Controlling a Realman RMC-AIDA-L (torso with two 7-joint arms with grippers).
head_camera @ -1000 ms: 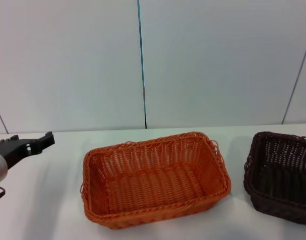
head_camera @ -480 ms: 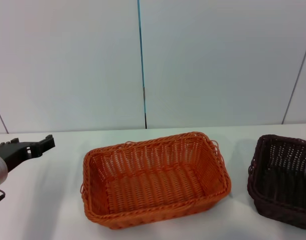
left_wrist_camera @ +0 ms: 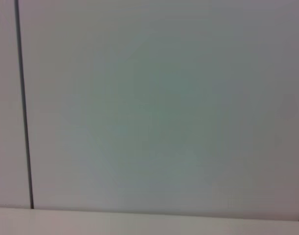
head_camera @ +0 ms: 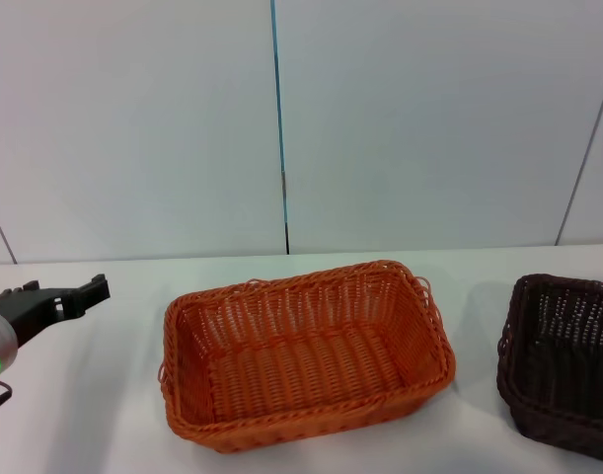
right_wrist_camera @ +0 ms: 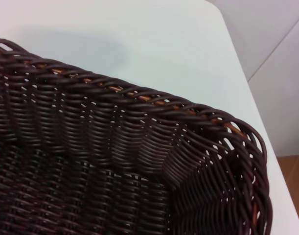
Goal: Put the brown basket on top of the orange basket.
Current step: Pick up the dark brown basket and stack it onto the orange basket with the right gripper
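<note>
The orange basket sits upright in the middle of the white counter, toward its back edge, with its braided rim showing a few loose loops. The brown basket stands well apart from it at the counter's right edge, cut off by the head view, and the right wrist view looks straight down into its woven corner. The left hand hovers by the counter's left edge with its dark fingers parted, grasping nothing, while I cannot tell the right hand's state, as it appears in no view.
</note>
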